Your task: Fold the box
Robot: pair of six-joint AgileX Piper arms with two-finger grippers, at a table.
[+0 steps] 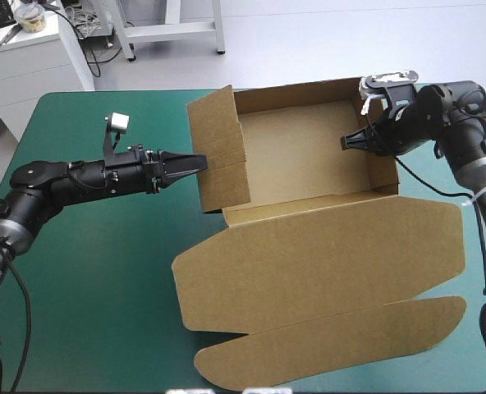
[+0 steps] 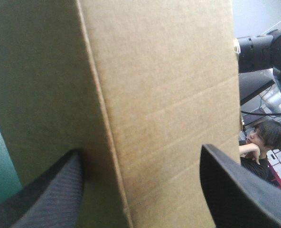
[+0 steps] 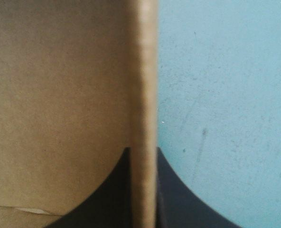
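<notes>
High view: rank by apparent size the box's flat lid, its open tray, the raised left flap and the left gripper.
1. flat lid, largest.
2. open tray.
3. raised left flap, though standing nearer the camera inflates it.
4. left gripper, smallest.

There is one brown box (image 1: 309,156) on one worktop (image 1: 87,271), which is teal-green on the left and pale blue on the right. The box counts as one cut sheet with several parts. It has one broad lid panel (image 1: 325,263) lying flat and one long rounded flap (image 1: 333,349) along that panel's near edge. There seem to be four raised walls (image 1: 222,148) round the tray, though the near one is hard to make out from above. There are two pincers, the left pincer (image 1: 195,162) and the right pincer (image 1: 347,141). Each has two black fingers (image 2: 45,194), so four fingers in all.
</notes>
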